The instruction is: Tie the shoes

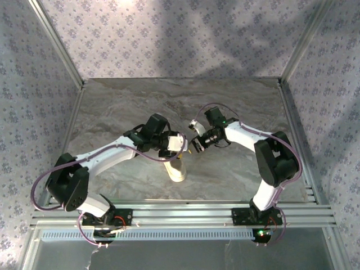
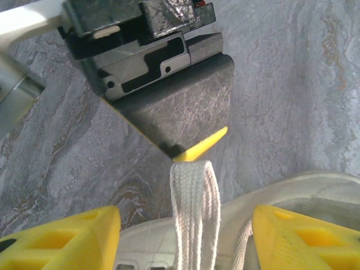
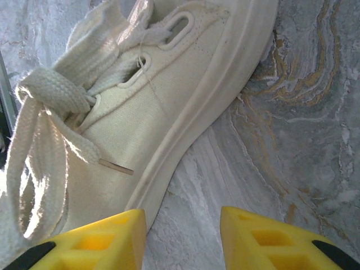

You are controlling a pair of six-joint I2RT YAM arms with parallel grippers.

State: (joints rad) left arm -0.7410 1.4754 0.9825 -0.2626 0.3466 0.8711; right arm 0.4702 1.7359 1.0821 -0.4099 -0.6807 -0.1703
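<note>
marble table (image 1: 112, 107), open ground on every side, papered walls (image 1: 34, 84) well off from the work. the arms (image 1: 112, 154) meet mid-table over the sneaker (image 1: 178, 170), which lies nearer the front edge. left gripper (image 2: 185, 216) jaws wide, straddling the laces (image 2: 194, 191), not pinching. right gripper (image 3: 183, 216) jaws narrowly apart, bare marble between. i can't tell if its tip touches lace.

Grey marbled tabletop (image 1: 140, 101) veined with brown (the streaks are seen most sharply from the right wrist), enclosed on three sides by pale floral-patterned walls (image 1: 169, 34), framed by slanted aluminium posts (image 1: 56, 42), edged at the near side by ribbed metal rails (image 1: 185, 215).
</note>
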